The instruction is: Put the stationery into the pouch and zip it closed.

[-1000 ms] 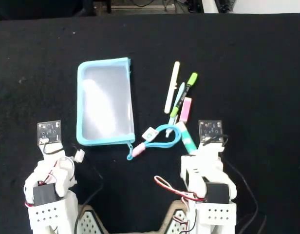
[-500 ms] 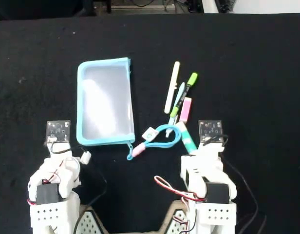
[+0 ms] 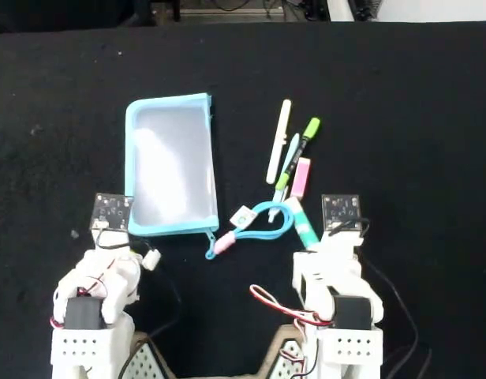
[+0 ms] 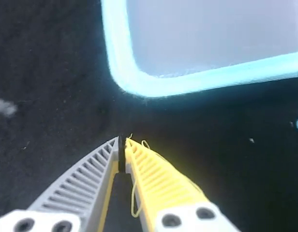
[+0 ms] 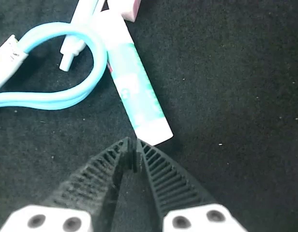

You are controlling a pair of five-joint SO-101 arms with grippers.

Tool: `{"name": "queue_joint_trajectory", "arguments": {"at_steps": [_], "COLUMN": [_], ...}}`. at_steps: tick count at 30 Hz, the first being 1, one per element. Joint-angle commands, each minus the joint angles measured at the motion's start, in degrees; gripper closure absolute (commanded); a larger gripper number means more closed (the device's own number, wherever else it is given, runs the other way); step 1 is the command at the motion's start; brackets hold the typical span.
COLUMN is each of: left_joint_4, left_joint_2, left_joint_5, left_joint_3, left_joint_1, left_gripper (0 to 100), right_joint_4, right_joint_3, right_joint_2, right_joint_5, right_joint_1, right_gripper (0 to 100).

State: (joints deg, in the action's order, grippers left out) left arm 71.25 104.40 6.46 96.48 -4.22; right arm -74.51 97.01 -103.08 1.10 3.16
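Note:
A light-blue pouch (image 3: 170,166) with a pale translucent face lies flat at centre left; its pink zipper pull (image 3: 222,245) and blue strap loop (image 3: 263,223) trail off its near right corner. To its right lie a white pen (image 3: 278,140), a green marker (image 3: 300,148), a pink eraser (image 3: 300,177) and a teal glue stick (image 3: 303,223). My left gripper (image 4: 122,142) is shut and empty, just short of the pouch's near left corner (image 4: 139,89). My right gripper (image 5: 133,143) is shut and empty, its tips at the end of the glue stick (image 5: 137,101).
Black cloth covers the whole table (image 3: 401,118). The left arm (image 3: 101,276) and right arm (image 3: 335,276) stand at the near edge. In the right wrist view the strap loop (image 5: 52,96) curls beside a pen tip (image 5: 71,58). Cables (image 3: 271,304) hang between the arm bases.
The left arm has swung to the right, bringing its shut gripper up to the pouch's near left corner. The right arm and the stationery have not moved.

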Motion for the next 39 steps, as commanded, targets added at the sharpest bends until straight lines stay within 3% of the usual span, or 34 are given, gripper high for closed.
{"name": "queue_joint_trajectory", "arguments": {"at_steps": [1,5,8,11,14,16,22,35,39], "left_joint_4": [-0.7,-0.9,-2.5,-12.3,-23.1,-25.4,-21.8,-18.5,-18.5], "left_joint_2": [0.4,0.4,0.4,0.4,0.4,0.4,0.4,0.4,0.4], "left_joint_5": [0.0,0.3,5.5,11.3,12.0,12.0,6.8,6.5,6.3], "left_joint_3": [0.8,0.8,0.4,0.1,0.8,0.8,0.8,0.7,0.7], "left_joint_1": [2.2,2.1,0.5,-5.7,-12.9,-16.3,-17.2,-14.2,-14.2], "left_gripper": [97,97,97,97,97,97,97,96,89], "right_joint_4": [-0.4,-0.4,-0.4,-0.4,-0.4,-0.4,-0.4,-0.4,-0.4], "right_joint_3": [-0.5,-0.5,-0.5,-0.5,-0.5,-0.5,-0.5,-0.5,-0.5], "right_joint_2": [-5.4,-5.4,-5.4,-5.4,-5.4,-5.4,-5.4,-5.4,-5.4], "right_joint_5": [-0.1,-0.1,-0.1,-0.1,-0.1,-0.1,-0.1,-0.1,-0.1], "right_joint_1": [-0.3,-0.3,-0.3,-0.3,-0.3,-0.3,-0.3,-0.3,-0.3], "right_gripper": [98.6,98.6,98.6,98.6,98.6,98.6,98.6,98.6,98.6]}}
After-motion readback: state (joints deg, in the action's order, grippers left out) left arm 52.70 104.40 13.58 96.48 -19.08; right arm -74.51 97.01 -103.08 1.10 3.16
